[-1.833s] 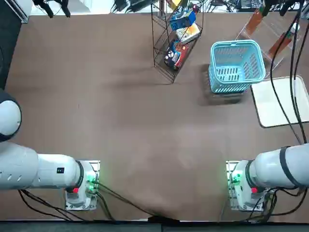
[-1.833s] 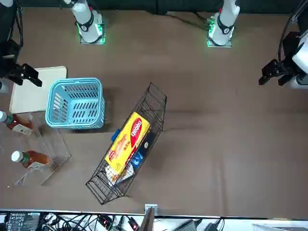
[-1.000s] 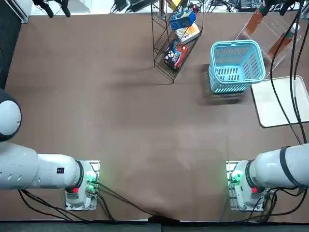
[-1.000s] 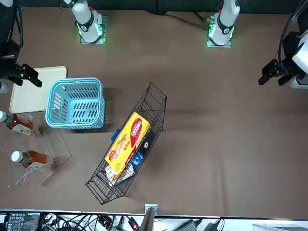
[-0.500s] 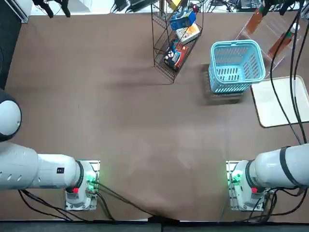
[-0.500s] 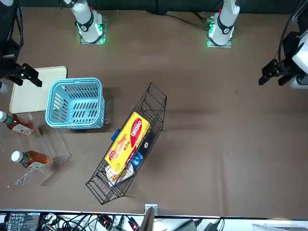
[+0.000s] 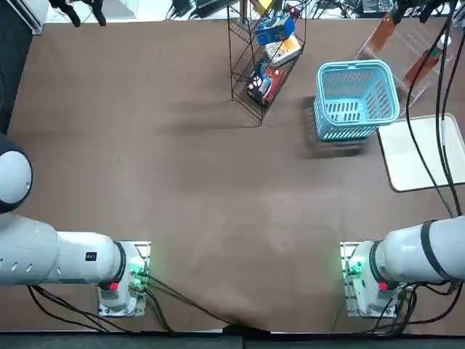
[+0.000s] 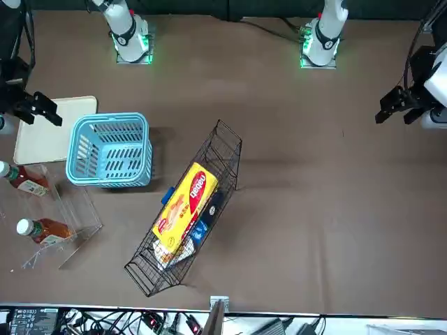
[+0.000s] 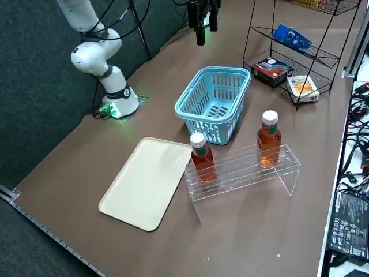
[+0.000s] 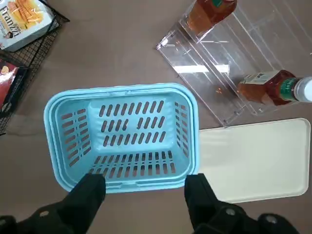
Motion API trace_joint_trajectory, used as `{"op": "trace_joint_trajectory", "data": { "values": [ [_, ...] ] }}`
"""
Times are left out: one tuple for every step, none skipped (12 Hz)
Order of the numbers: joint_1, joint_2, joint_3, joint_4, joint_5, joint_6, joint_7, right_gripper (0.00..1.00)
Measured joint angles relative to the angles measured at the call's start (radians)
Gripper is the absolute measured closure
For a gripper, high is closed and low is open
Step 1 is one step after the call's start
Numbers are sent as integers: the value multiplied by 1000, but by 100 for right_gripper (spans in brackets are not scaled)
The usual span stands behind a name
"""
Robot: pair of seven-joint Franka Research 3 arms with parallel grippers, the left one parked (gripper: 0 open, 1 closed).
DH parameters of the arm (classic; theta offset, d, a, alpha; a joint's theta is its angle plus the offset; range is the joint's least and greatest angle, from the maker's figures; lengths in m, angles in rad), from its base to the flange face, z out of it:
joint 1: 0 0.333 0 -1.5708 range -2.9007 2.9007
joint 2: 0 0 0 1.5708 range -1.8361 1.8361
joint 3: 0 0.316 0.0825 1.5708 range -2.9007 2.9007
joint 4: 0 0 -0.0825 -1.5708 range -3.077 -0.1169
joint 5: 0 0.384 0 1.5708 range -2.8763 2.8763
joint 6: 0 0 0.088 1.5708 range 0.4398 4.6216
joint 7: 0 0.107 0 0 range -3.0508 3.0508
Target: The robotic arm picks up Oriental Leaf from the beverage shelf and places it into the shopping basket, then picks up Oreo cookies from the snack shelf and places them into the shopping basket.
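Note:
Two Oriental Leaf bottles stand on the clear beverage shelf (image 9: 245, 170): one (image 9: 200, 159) nearer the tray, the other (image 9: 269, 138) farther along. The light blue shopping basket (image 9: 199, 118) sits beside the shelf with nothing in it. The blue Oreo cookies packet (image 9: 291, 37) lies on an upper tier of the black wire snack shelf (image 9: 328, 55). My right gripper (image 10: 144, 187) hangs high over the basket's (image 10: 117, 92) near rim, open, with nothing between its fingers. It also shows in the front view (image 8: 38, 112) and the right side view (image 9: 206, 29).
A cream tray (image 9: 147, 182) lies flat next to the basket and the acrylic stand. The wire rack also holds a yellow box (image 8: 185, 206), a dark red-and-black packet (image 9: 271, 66) and an orange-and-white box (image 9: 302, 86). Black cables (image 7: 436, 94) trail across the table's right side.

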Motion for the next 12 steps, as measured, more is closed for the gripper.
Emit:
{"op": "trace_joint_trajectory", "data": {
  "values": [
    [1, 0, 1, 0, 0, 0, 0, 0],
    [1, 0, 1, 0, 0, -1, 0, 0],
    [1, 0, 1, 0, 0, -1, 0, 0],
    [0, 0, 0, 0, 0, -1, 0, 0],
    [-1, 0, -2, 0, -1, -1, -5, 0],
    [-4, 0, -4, -1, -2, -1, -22, 0],
    [-10, 0, -5, -1, -4, -1, -41, 0],
    [-40, 2, -7, -3, -8, -1, -107, 0],
    [-61, 3, -9, -3, -8, -1, -152, 0],
    [-85, 4, -10, -3, -9, -1, -199, 0],
    [-110, 5, -11, -3, -9, 0, -248, 0],
    [-132, 8, -13, -3, -8, 2, -298, 0]
  ]
}}
